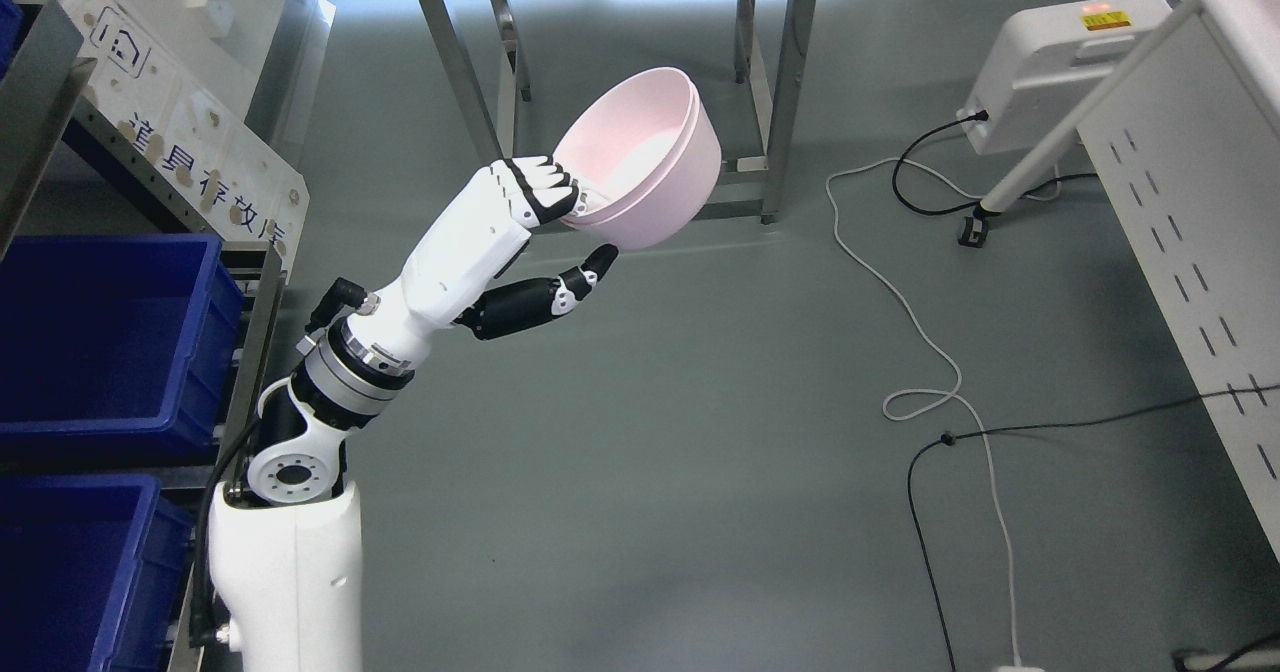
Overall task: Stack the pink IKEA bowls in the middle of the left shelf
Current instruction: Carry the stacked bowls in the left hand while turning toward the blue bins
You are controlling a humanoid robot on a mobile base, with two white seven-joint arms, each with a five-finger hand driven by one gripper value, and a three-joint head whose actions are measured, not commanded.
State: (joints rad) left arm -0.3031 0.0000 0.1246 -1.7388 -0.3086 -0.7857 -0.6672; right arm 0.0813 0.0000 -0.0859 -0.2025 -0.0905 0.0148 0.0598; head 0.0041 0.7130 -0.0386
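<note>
A pink bowl (pixel 650 157), which looks like two bowls nested together, hangs tilted in mid air above the grey floor. My left hand (pixel 570 227) is shut on its near rim, white-and-black fingers (pixel 540 187) hooked over the edge and the thumb (pixel 590 264) pressed against the bowl's outer wall. The left arm rises from the lower left, next to the shelf (pixel 250 342). The right arm does not show.
Blue bins (pixel 110 332) sit on the left shelf, another blue bin (pixel 70 572) below. Metal table legs (pixel 780 82) stand behind the bowl. A white device (pixel 1050 62) and cables (pixel 930 352) lie on the floor at right, beside a white perforated panel (pixel 1190 252).
</note>
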